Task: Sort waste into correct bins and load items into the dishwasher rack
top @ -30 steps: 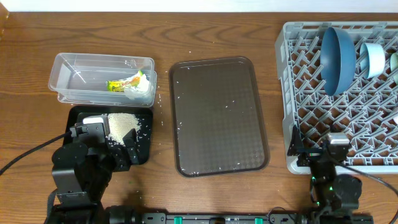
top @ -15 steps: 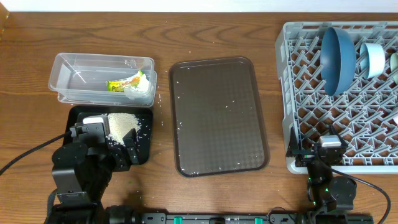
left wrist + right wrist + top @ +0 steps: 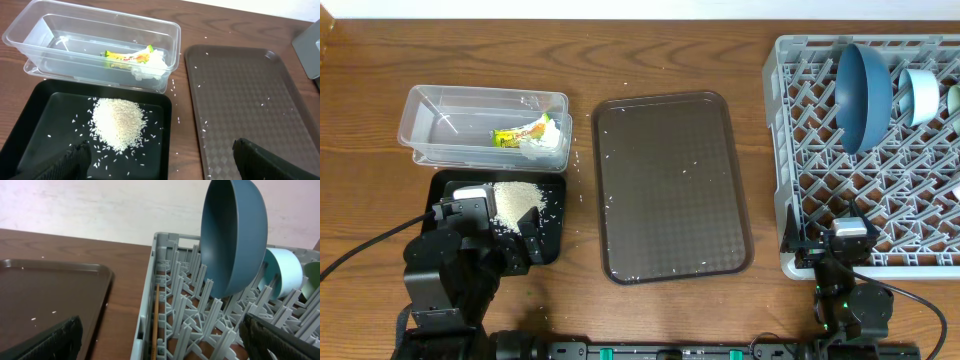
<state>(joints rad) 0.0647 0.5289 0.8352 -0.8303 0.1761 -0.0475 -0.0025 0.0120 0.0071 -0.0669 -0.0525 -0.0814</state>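
Both left pincer (image 3: 160, 167) and right pincer (image 3: 162, 342) hang spread and empty, wrapper (image 3: 125, 57) and tissue (image 3: 150, 69) lie in the clear tub (image 3: 30, 37), rice (image 3: 119, 122) on the black tray (image 3: 45, 100), blue dish (image 3: 232, 235) in the rack (image 3: 165, 237), so I judge only a careful, high retreat remains.

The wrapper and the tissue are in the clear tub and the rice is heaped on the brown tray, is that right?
Not quite: the rice heap lies in the black tray, not on the brown tray, as the left wrist view shows. The wrapper and tissue are in the clear tub.
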